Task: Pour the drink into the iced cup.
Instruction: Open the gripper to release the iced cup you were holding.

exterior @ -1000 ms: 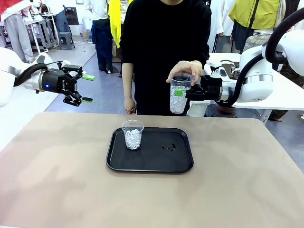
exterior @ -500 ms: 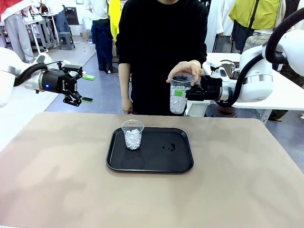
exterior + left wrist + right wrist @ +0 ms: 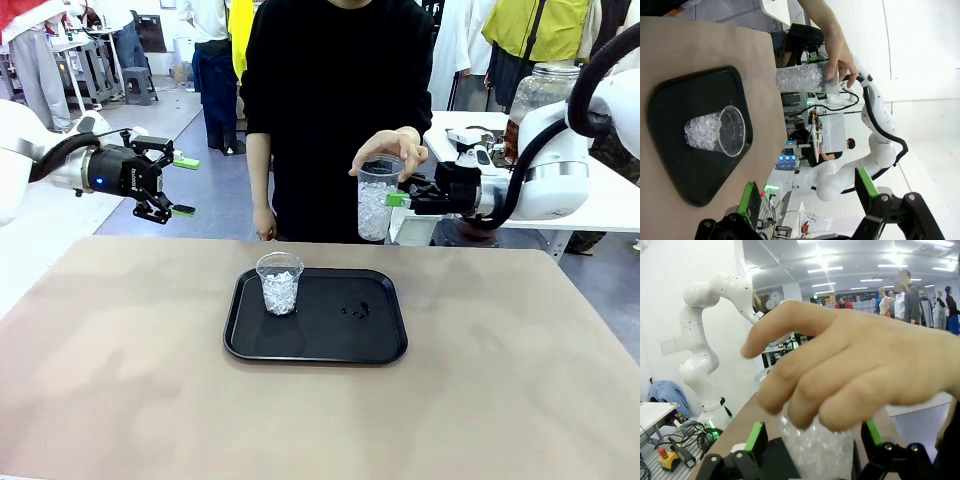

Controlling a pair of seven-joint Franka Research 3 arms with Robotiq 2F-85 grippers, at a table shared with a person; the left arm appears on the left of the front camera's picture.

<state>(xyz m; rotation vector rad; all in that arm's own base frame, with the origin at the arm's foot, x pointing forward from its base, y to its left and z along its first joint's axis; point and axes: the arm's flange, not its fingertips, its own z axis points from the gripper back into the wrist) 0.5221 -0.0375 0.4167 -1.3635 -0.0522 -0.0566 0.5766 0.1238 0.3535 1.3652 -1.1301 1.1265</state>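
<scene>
Hanging above the worktop's (image 3: pixel 500 400) far edge, a clear cup packed with ice (image 3: pixel 375 205) is gripped at its rim by the person's hand (image 3: pixel 390 150). The right gripper (image 3: pixel 397 199) sits level with that cup, jaws spread wide with a green pad on each side of it; whether the pads touch the plastic I cannot tell. Near the worktop's middle lies a black tray (image 3: pixel 390 350), and the iced cup (image 3: pixel 279 283) stands upright in its far left part. The left gripper (image 3: pixel 184 186) hovers off the far left corner, jaws wide apart and holding nothing.
</scene>
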